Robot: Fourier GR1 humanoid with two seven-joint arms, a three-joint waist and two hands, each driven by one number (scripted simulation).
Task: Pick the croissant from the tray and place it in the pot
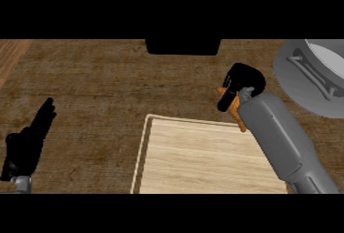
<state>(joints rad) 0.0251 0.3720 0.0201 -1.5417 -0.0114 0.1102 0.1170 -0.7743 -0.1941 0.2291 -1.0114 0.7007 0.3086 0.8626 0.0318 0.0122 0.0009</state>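
My right hand (240, 82) hangs above the dark counter just past the tray's far right corner, fingers curled round the orange-brown croissant (235, 109). Only a strip of the croissant shows below the hand, beside the grey forearm. The pale wooden tray (201, 157) lies at the lower middle, with nothing lying on the part I can see. The grey pot (304, 86) stands at the upper right, partly cut off by the view's edge, to the right of the hand. My left hand (28, 141) rests open at the lower left, fingers up.
A black block (183, 46) sits at the far edge of the counter, top centre. A lighter wood strip (10, 54) runs along the upper left corner.
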